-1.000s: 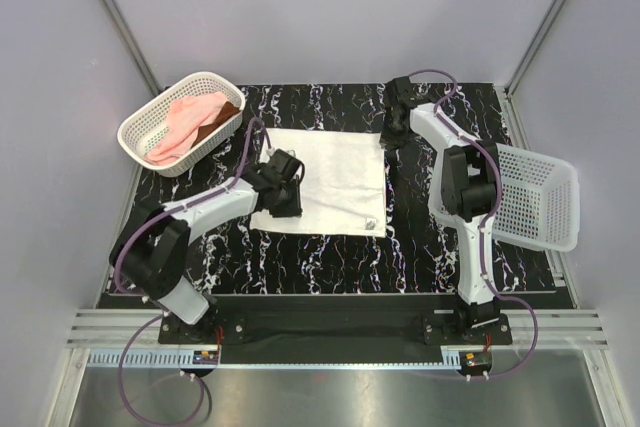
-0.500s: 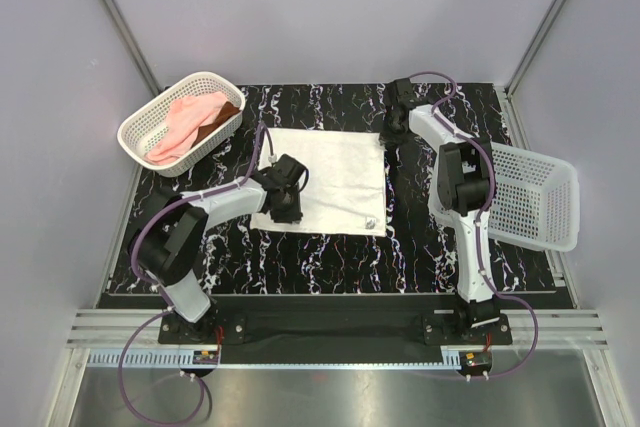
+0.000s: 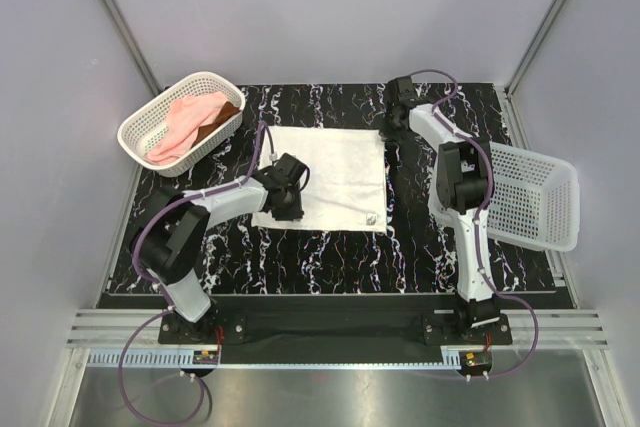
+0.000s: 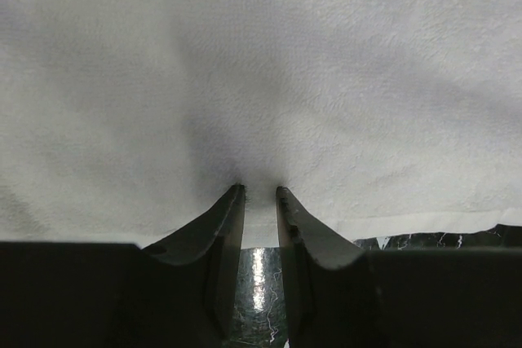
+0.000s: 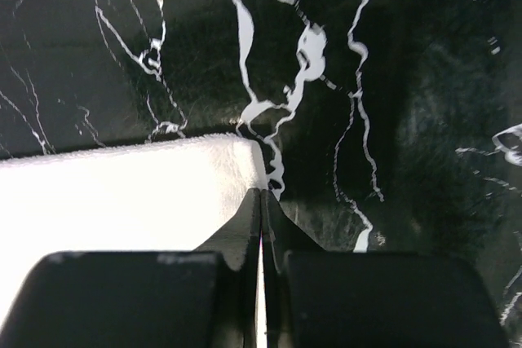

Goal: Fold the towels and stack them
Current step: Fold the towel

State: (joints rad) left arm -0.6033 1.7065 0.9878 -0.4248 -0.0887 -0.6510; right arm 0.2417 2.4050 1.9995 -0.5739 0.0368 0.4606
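Clearly at cream-white towel's [image 3: 335, 172] near-left edge on counter [image 3: 420, 247] with left end effector [image 4: 259, 195], narrowly parted; right end effector [image 5: 262, 195] fully closed at far-right corner. Tiny tag [image 3: 370, 222] by near-right corner, unreadable.

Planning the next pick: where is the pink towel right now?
In the top view, the pale pink towel lies in the white lattice basket at the far left, alongside the rust-brown towel, left of the spread cream-white towel.
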